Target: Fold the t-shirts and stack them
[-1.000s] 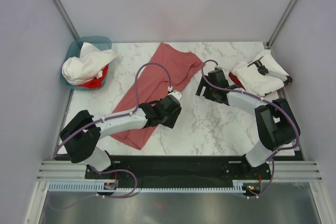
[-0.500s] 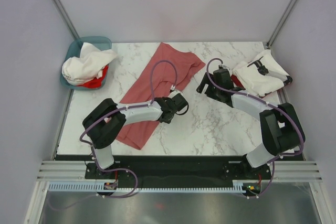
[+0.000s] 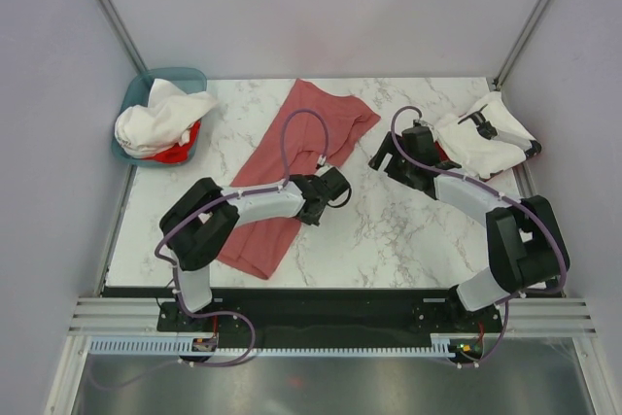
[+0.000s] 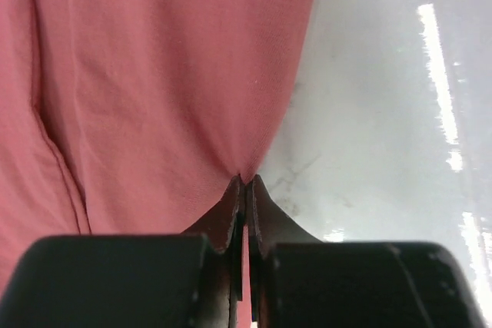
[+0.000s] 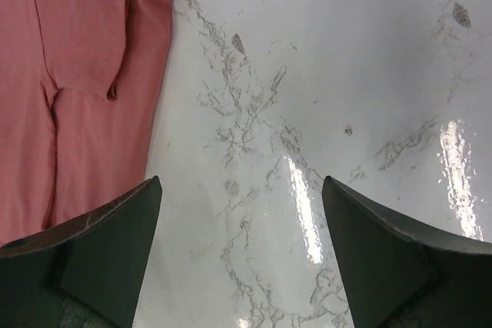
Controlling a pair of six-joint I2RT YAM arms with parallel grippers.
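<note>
A dusty salmon-red t-shirt (image 3: 292, 148) lies flat and diagonal across the marble table (image 3: 389, 230). My left gripper (image 3: 328, 184) sits at the shirt's right edge. In the left wrist view the left gripper (image 4: 244, 183) is shut, with a pinch of the salmon t-shirt (image 4: 154, 90) between its tips. My right gripper (image 3: 383, 155) hangs open over bare marble just right of the shirt. In the right wrist view the right gripper (image 5: 238, 190) has nothing between its fingers, and the salmon t-shirt (image 5: 69, 82) lies at the left.
A teal basket (image 3: 185, 77) at the back left holds crumpled white and red shirts (image 3: 160, 123). Folded white shirts (image 3: 486, 143) with a black mark, red beneath, are stacked at the back right. Grey walls enclose the table.
My left gripper has gone from open to shut on the salmon shirt's right edge, moving down toward the table. The right arm has risen a little, still open.
</note>
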